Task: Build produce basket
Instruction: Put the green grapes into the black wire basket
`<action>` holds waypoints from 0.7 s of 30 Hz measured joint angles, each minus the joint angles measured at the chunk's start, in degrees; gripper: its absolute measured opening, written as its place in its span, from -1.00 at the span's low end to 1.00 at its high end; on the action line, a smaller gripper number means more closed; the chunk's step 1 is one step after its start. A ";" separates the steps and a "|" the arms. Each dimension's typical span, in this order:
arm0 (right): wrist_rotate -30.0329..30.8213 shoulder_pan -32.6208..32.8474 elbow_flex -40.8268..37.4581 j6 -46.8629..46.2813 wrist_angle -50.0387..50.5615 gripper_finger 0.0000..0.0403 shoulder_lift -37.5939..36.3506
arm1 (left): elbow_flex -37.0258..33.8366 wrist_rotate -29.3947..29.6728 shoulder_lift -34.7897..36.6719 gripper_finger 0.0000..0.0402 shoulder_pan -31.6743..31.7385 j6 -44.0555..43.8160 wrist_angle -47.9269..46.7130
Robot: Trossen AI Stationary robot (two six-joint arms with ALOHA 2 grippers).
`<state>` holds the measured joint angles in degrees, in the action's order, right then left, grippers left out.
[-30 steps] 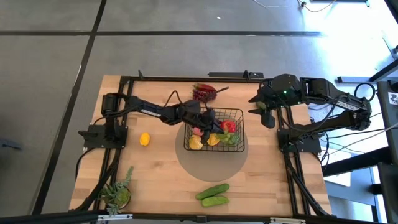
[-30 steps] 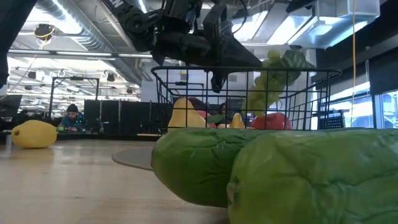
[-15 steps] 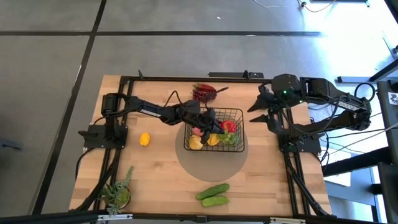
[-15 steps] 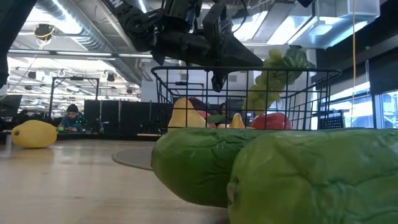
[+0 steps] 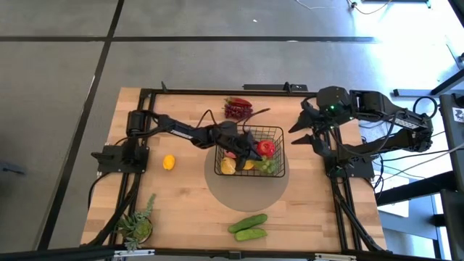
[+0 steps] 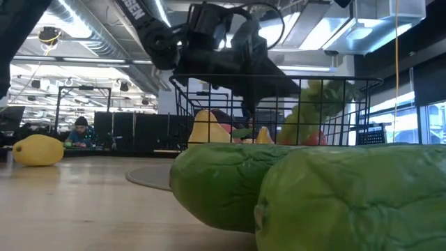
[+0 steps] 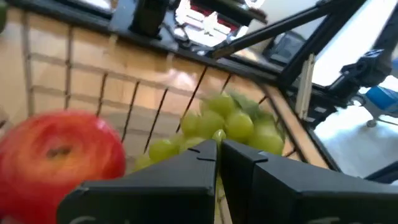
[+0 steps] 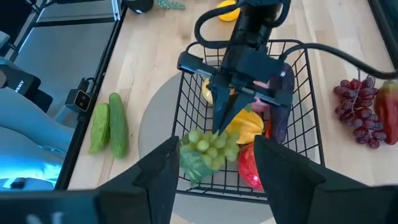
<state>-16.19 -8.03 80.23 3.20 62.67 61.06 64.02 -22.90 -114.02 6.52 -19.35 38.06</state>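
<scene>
basket [image 5: 279, 133]: sits on the round mat [image 5: 235, 190] mid-table, apple [image 7: 59, 155] and green grapes [image 7: 230, 121] inside
left gripper [image 5: 256, 154]: fingers pinched together, down in the basket by the grapes
right gripper [image 5: 302, 133]: part open, holding nothing, off beside the basket
cucumbers [image 5: 249, 227]: front edge of the table

From table height the two cucumbers [image 6: 306, 195] fill the front and run off the picture's edge, hiding the basket's [image 6: 279, 115] lower half. The left arm covers some of the produce in it from above, but the yellow pieces [image 5: 230, 166] still show. The green grapes [image 6: 317, 104] are a blur.
</scene>
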 joint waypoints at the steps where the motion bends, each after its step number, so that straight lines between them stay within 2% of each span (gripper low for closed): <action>1: 0.00 0.00 0.00 -0.02 0.00 -0.01 0.00 | 0.70 -0.47 -0.53 -1.00 0.00 0.02 0.40; 21: 0.02 0.01 0.00 -0.13 -0.02 -0.01 0.00 | 4.30 -5.61 -1.11 -1.00 0.59 -0.50 0.34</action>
<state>-16.16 -8.02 80.23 3.07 62.65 61.06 68.32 -28.51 -115.13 7.11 -19.86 38.40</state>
